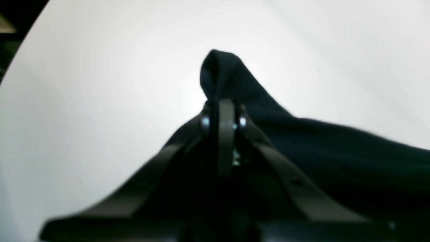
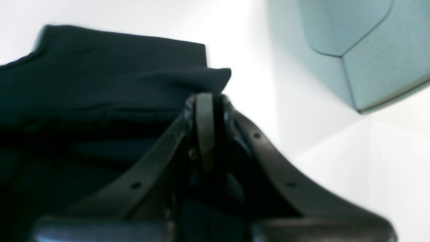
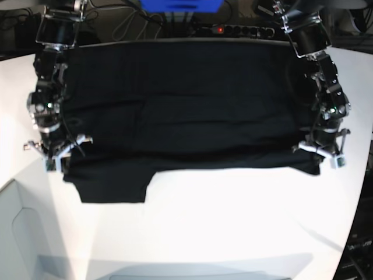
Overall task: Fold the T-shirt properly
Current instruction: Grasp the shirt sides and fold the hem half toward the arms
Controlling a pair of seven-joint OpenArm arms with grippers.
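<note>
A: State the position of the large black short-sleeved cloth T-shirt (image 3: 186,105)

B: It lies spread across the far half of the white flat surface (image 3: 233,221), reaching almost from one arm to the other. Its near edge runs roughly straight between the two tools; one flap of cloth hangs further toward the camera on the base view's left side.

A: Pose and state of the left tool (image 3: 324,153)?

B: The left arm, at the base view's right, reaches down from its mount at the far edge, links stacked toward the camera, tool pointing at the surface. In the left wrist view the fingers are clenched on a bunched fold of the shirt (image 1: 225,77), which rises as a peak above the tips.

A: And the right tool (image 3: 56,153)?

B: The right arm mirrors that pose at the base view's left. In the right wrist view its fingers are pressed together, grasping the shirt's edge (image 2: 215,79); the cloth drapes away to the left. A pale blue-green panel (image 2: 369,50) shows beyond the surface
</note>
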